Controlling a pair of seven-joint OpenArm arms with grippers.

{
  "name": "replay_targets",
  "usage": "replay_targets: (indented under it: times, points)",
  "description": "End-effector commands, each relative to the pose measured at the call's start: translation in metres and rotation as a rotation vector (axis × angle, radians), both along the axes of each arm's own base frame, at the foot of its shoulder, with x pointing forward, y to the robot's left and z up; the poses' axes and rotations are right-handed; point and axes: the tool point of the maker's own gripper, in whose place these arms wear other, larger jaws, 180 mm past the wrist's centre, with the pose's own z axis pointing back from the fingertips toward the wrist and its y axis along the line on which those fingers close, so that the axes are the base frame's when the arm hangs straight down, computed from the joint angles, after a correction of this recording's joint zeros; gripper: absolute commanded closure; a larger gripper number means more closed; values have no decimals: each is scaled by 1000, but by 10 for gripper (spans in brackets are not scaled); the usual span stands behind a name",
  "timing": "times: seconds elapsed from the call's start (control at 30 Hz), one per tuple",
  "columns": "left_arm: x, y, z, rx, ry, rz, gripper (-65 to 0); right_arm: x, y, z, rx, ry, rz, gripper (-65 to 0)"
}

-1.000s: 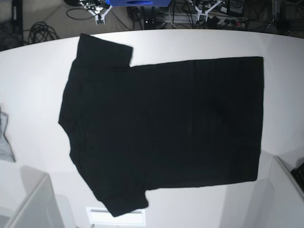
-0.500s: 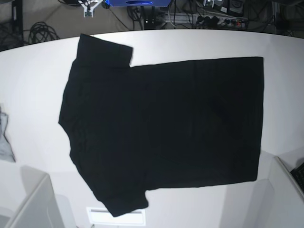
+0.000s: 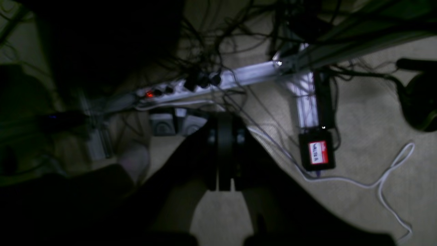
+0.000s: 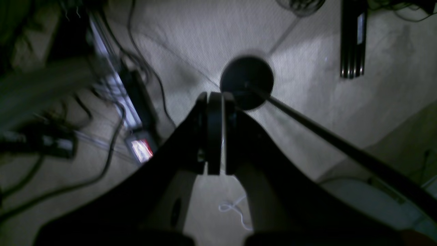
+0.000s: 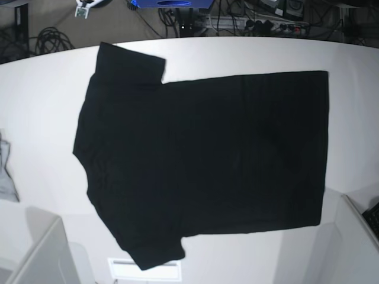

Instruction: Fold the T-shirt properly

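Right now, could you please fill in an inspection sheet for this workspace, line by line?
Surface: white table, bare around the garment.
Job's things: black T-shirt lies spread flat, plain side up, sleeves toward the base view's left, hem toward its right; unfolded.
Clutter: small grey cloth at the table's left edge, apart from the T-shirt.
Grippers: left gripper shut, holding nothing, above the floor; right gripper shut, holding nothing, also above the floor. Neither is over the table in the base view.
Cables: power strip with tangled leads; loose white cable on the floor.
Surroundings: carpeted floor, round black stand base.
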Motion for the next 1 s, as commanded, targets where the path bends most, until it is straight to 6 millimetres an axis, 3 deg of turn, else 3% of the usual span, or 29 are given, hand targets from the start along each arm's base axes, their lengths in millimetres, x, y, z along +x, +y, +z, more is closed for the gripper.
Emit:
replay_targets:
  times: [0.0,0.17,0.33,0.6,0.67,0.8,0.97]
  points:
    - [-2,0,14,-4,-35,-9,0,-5,-12,11,-37,-16,-13,0]
    - [12,18,63,-31,-142,109,0,14,-34,51,-121,-117,-40,0]
    - [40,47,117,10,-272,145,0,38,-54,94,-204,-214,-19,0]
    - [92,89,209,152,-510,163,0,97,-67,149,-288,-407,-4,0]
    - [105,95,225,179,-563,168,0,115,-59,153,-273,-453,9,0]
    - [127,94,249,189,-644,149,0,155,-20,159,-188,-537,68,0]
    - [142,103,258,125,-741,281,0,200,22,176,-79,-580,114,0]
